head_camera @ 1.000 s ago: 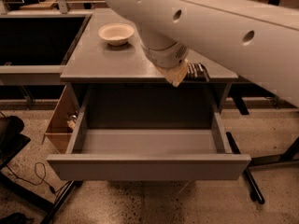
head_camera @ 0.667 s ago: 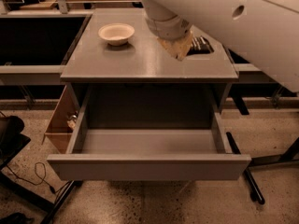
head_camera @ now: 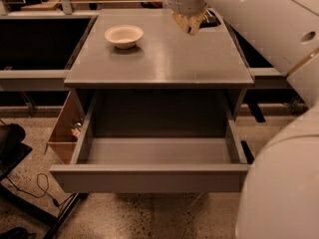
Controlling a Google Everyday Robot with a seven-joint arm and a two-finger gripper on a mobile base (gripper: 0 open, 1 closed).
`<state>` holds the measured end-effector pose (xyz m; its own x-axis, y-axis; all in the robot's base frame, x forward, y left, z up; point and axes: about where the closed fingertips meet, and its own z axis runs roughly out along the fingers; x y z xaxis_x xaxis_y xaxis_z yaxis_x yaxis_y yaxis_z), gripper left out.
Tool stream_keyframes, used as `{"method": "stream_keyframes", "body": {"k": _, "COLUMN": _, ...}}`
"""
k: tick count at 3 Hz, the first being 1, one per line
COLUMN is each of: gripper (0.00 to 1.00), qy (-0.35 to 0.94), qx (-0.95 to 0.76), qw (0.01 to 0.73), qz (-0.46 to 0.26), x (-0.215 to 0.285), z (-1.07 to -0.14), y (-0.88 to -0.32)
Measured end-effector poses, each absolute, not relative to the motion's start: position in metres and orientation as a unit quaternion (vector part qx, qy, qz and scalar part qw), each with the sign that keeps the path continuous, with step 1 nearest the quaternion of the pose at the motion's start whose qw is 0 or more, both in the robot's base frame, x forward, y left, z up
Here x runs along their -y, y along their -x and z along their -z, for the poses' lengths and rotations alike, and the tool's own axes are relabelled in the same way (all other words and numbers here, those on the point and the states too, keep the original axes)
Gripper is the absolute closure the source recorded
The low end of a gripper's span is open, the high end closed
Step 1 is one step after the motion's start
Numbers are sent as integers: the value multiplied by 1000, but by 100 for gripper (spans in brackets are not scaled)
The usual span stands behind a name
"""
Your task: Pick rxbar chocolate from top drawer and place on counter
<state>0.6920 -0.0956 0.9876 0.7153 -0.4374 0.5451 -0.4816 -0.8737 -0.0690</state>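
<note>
The top drawer (head_camera: 149,179) is pulled wide open below the counter, and its grey inside shows nothing in it. My gripper (head_camera: 191,23) hangs over the far right part of the counter (head_camera: 164,59). It is shut on the rxbar chocolate (head_camera: 211,20), a dark flat bar that sticks out to the right of the tan fingers (head_camera: 185,24). The bar is over the counter's back right part; I cannot tell whether it touches the surface. My white arm hides part of it.
A white bowl (head_camera: 123,35) stands on the far left part of the counter. A brown wooden side box (head_camera: 64,131) hangs left of the drawer. A dark sink-like recess (head_camera: 40,39) lies to the left. My white arm (head_camera: 279,29) fills the right side.
The gripper, with the dark bar in it, has moved from the counter's front right edge to the far right part of the counter. The drawer and bowl have not moved.
</note>
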Motion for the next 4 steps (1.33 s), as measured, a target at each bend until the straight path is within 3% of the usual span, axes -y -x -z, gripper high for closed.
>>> {"method": "stream_keyframes", "body": {"k": 1, "gripper": 100, "qy": -940, "qx": 215, "qw": -15, "qz": -263, "x": 77, "z": -950, "y": -731}}
{"method": "stream_keyframes", "body": {"k": 2, "gripper": 100, "qy": -956, "qx": 211, "qw": -46, "qz": -197, "x": 60, "z": -880, "y": -754}}
{"method": "stream_keyframes", "body": {"k": 3, "gripper": 84, "qy": -960, "qx": 211, "qw": -48, "qz": -180, "x": 54, "z": -857, "y": -761}}
{"method": "stream_keyframes", "body": {"k": 4, "gripper": 61, "qy": -960, "qx": 211, "qw": -48, "qz": -180, "x": 54, "z": -857, "y": -761}}
